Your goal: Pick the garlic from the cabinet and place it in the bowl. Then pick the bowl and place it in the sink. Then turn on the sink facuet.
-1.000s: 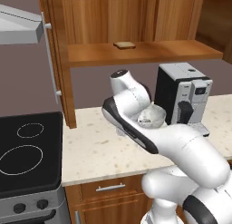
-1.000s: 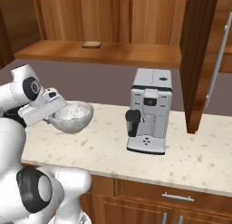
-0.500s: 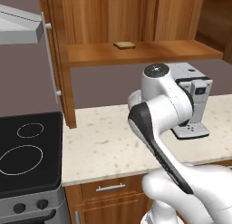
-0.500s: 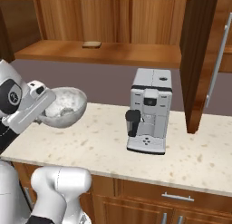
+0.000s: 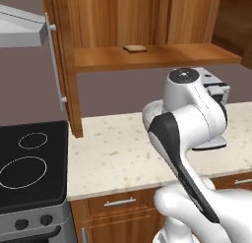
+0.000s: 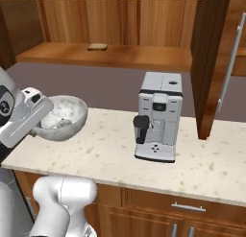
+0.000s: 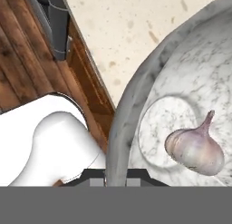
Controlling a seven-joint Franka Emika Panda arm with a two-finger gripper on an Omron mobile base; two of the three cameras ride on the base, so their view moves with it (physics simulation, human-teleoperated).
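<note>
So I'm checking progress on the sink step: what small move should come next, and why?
Probably keep carrying the bowl level toward the sink. The gripper is shut on its rim, the bowl is lifted off the counter, and the garlic lies loose inside, so tilting could spill it.

- A home kitchen, rendered.
- Speckled stone surface (image 6: 110, 149) over wooden drawer fronts (image 6: 192, 207) with metal handles.
- Black cooktop (image 5: 29, 163) with ring burners at the left, range hood (image 5: 22, 33) above.
- Coffee machine (image 6: 158, 117) on the surface.
- Reddish-brown wall cabinet (image 6: 211, 58) and shelf (image 5: 152, 56) holding a bread slice (image 5: 134, 48).
</note>
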